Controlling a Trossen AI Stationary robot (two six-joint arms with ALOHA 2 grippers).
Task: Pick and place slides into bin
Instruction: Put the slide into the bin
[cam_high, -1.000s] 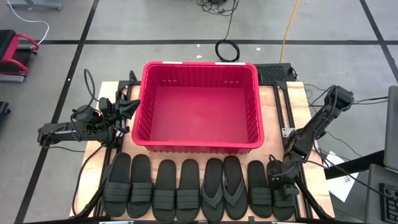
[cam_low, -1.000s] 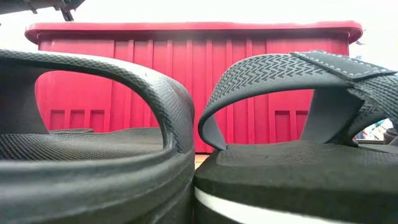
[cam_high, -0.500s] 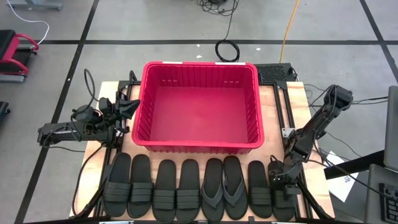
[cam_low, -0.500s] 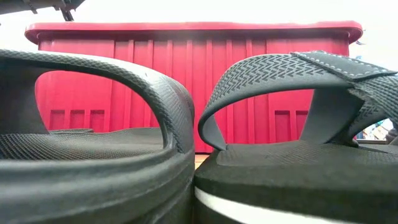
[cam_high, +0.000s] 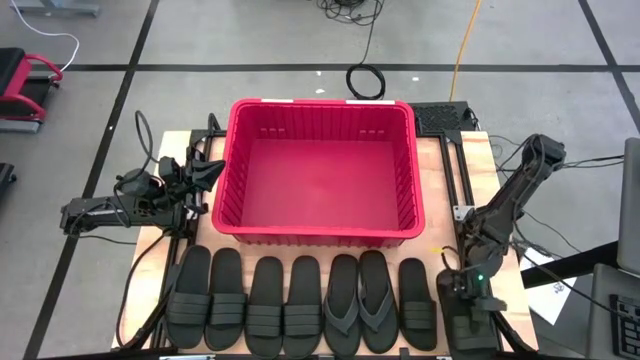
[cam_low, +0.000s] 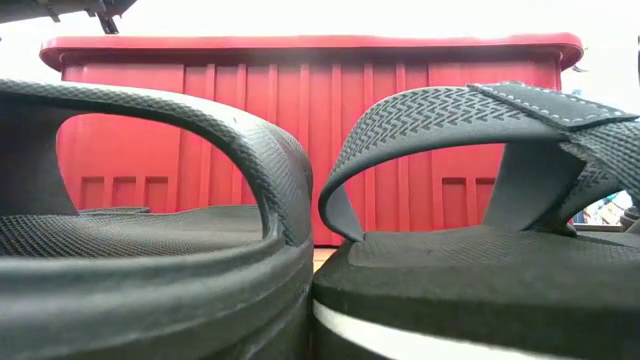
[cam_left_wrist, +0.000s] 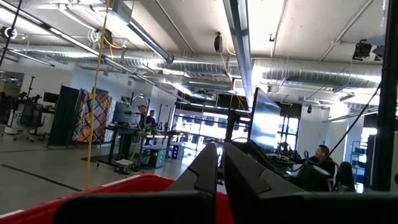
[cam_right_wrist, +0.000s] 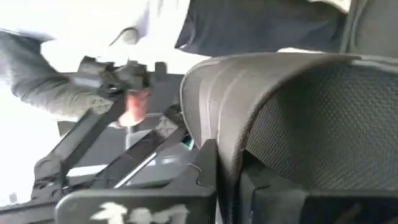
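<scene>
The red bin (cam_high: 320, 170) stands in the middle of a pale wooden table (cam_high: 440, 170), and everything else can be placed from it. Along its near long wall lies a row of black slides (cam_high: 300, 305), side by side and heels toward the bin: wide-strapped ones on the left, two thong-style ones toward the right, then one more strapped one. The bin itself holds nothing that I can see.

Off the bin's near right corner, at the end of that row, the right gripper (cam_high: 470, 297) has its fingers pinched together on the last slide (cam_high: 470, 325), which sits slightly askew from the row. In the right wrist view the dark fingers (cam_right_wrist: 208, 165) close on the edge of that slide's strap (cam_right_wrist: 292, 118). Whether the slide is clear of the table I cannot tell.

Beside the bin's left wall the left gripper (cam_high: 205, 172) waits, its tips closed together and pointing at the bin.

Around the table the floor (cam_high: 250, 40) is grey, crossed by dark lines, with a coiled black cable (cam_high: 366, 81) beyond the bin's far wall. The left wrist view looks over the bin's rim into a large workshop with exposed ceiling ducts (cam_left_wrist: 205, 68), long light strips and monitors, and a person (cam_left_wrist: 321, 155) seated far off.
</scene>
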